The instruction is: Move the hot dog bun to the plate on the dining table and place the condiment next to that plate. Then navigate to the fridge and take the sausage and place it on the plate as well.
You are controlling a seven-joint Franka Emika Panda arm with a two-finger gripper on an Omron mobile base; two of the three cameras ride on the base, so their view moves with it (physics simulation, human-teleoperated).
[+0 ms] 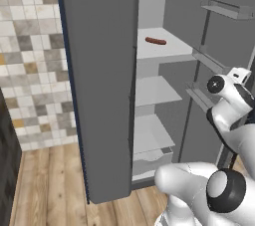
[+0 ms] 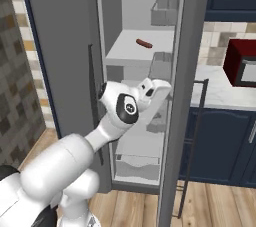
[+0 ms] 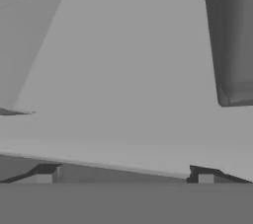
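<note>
Small reddish-brown sausage lies on upper white fridge shelf, w/ only right door open for reach. Gripper has jaws spread wide, empty, facing the inner side of the open right door.

I see the fridge standing open, only its right door swung out, the left one shut, leaving a tall, narrow gap. The sausage lies alone on an upper shelf with bare shelf all around it. Door bins crowd the right side, close to the shelf edges.
</note>
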